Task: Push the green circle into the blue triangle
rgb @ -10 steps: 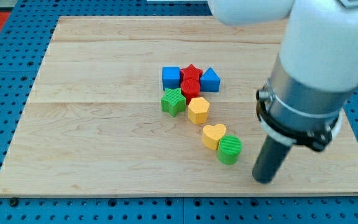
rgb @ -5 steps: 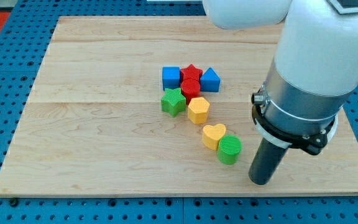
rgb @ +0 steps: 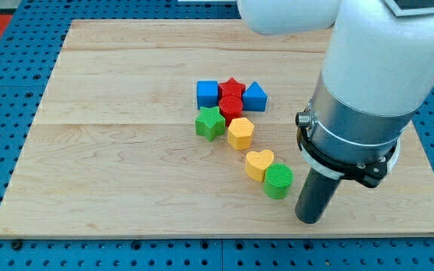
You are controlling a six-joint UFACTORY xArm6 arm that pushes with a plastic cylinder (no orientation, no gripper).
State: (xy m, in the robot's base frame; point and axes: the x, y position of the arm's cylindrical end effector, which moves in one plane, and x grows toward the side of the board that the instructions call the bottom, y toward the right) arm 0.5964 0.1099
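Pale wooden worktop (rgb: 111, 150) sits on blue pegboard (rgb: 6, 98); my tip (rgb: 308, 220) sits lower right, beside the green circle block (rgb: 278, 181). No jaws here.

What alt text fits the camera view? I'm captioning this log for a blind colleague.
My tip rests on the wooden board just right of and below the green circle, which touches a yellow heart. Further up sit a yellow hexagon, green star, two red blocks, blue cube and blue triangle.
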